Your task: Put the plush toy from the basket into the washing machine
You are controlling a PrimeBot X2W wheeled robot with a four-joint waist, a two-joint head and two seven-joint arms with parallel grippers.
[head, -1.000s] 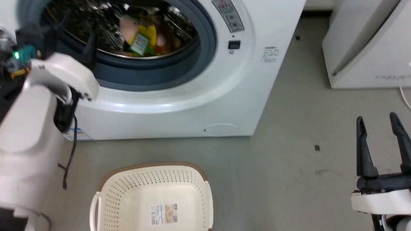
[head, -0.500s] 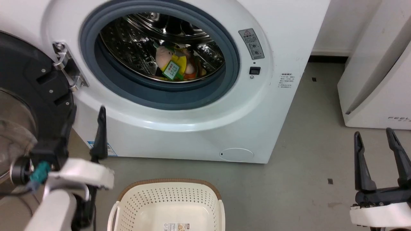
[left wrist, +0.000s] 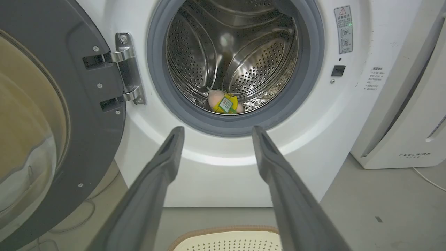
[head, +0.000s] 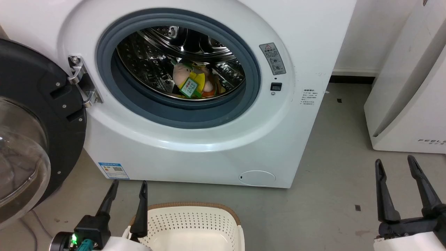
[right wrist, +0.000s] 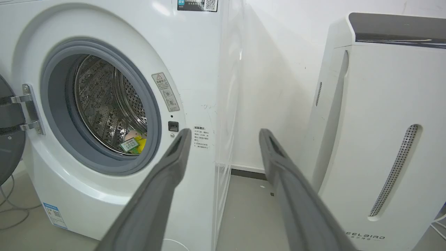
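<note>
Your plush toy [head: 192,83] lies low in the steel drum [head: 153,59], in the upper middle of the head frame. Its green tag faces the opening, with yellow and pale pink parts around the tag and a bit of orange at its right. The drum belongs to the washing machine [head: 216,146], whose white front takes up most of the upper half of that frame. A grey seal [head: 174,116] rings the opening. The black-framed glass door [head: 35,104] stands swung open at the left edge and hangs on a metal hinge [head: 82,80].

Below the machine, the basket [head: 195,204] stands on the grey floor [head: 331,174] at the bottom middle. It is cut off by the lower edge and stands apart from the machine.

Your left fingers [head: 141,205] are at the lower left, pointing up the frame and spread, with floor showing between them. One of them overlaps the basket's left rim in the frame, and you cannot tell whether it touches. In the left wrist view they rise wide apart, and the toy sits in the drum above and between their tips.

Your right fingers [head: 382,191] are at the lower right, also spread over the floor and well apart from the basket. In the right wrist view they point at the gap between the machine's side and the white FEELBIRD appliance [head: 407,104], which stands at the right edge of the head frame.
</note>
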